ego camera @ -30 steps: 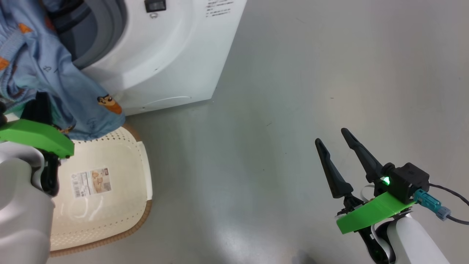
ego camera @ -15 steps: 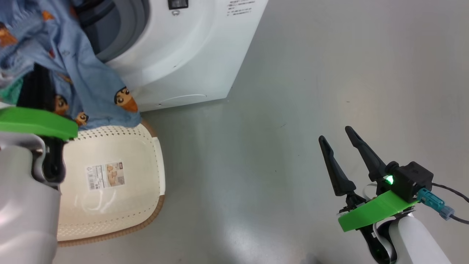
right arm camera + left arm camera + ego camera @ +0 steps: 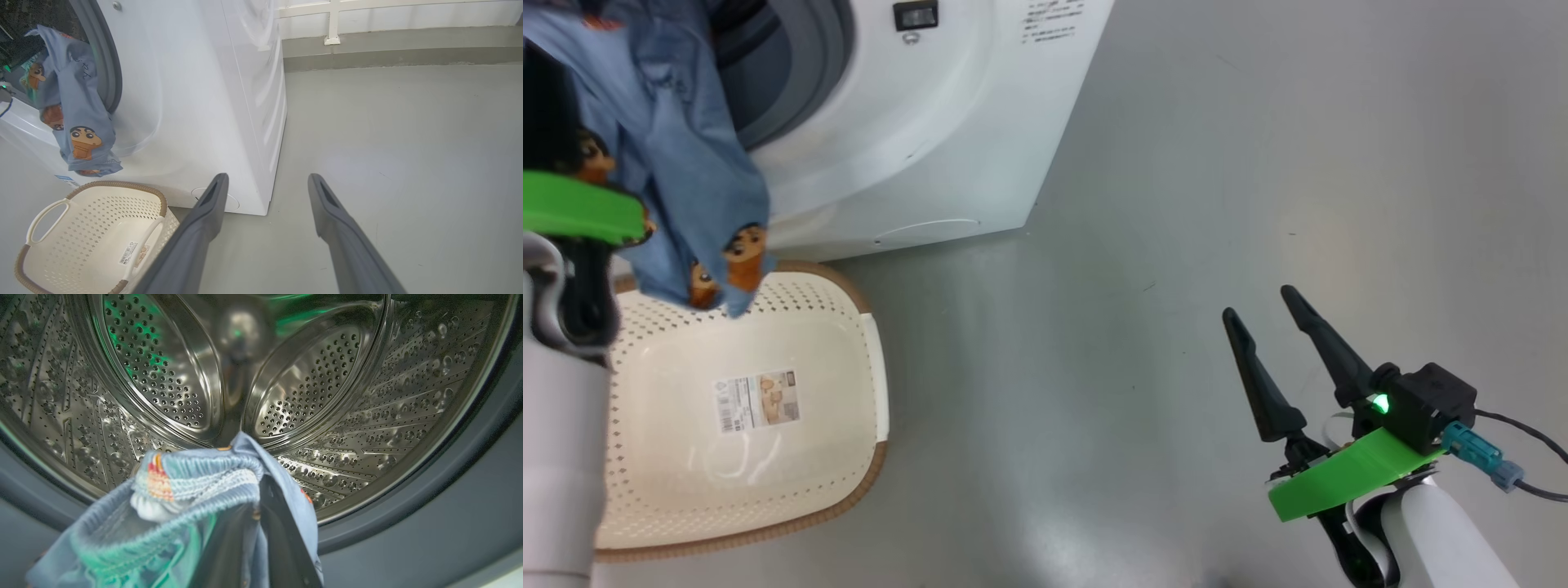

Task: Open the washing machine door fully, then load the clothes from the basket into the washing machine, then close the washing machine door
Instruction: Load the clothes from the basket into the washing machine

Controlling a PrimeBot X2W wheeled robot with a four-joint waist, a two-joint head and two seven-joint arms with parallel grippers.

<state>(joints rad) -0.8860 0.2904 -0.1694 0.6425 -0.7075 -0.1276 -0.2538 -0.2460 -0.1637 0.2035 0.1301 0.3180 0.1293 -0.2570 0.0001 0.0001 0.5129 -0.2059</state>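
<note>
My left gripper [image 3: 257,490] is shut on a blue garment of the clothes [image 3: 196,486], gripping its elastic waistband right at the mouth of the steel drum [image 3: 327,396]. From the head, the garment [image 3: 686,163] hangs from my left wrist's green mount [image 3: 572,214], in front of the washing machine [image 3: 915,139] opening. Its hem dangles over the far rim of the basket [image 3: 792,327]. The basket's bottom shows just a paper label. The washing machine door is out of view. My right gripper [image 3: 1256,300] stands open and empty over the floor, far right of the machine.
The washing machine [image 3: 196,102] stands on a grey floor with the basket [image 3: 94,212] at its foot. The garment [image 3: 77,110] drapes out of the opening. A low ledge and white wall lie beyond. Open floor spreads to the right around my right gripper [image 3: 267,176].
The head camera has shifted. My left arm has risen with the garment towards the drum opening, and the cloth now hangs narrower and higher over the basket. The right gripper has not moved.
</note>
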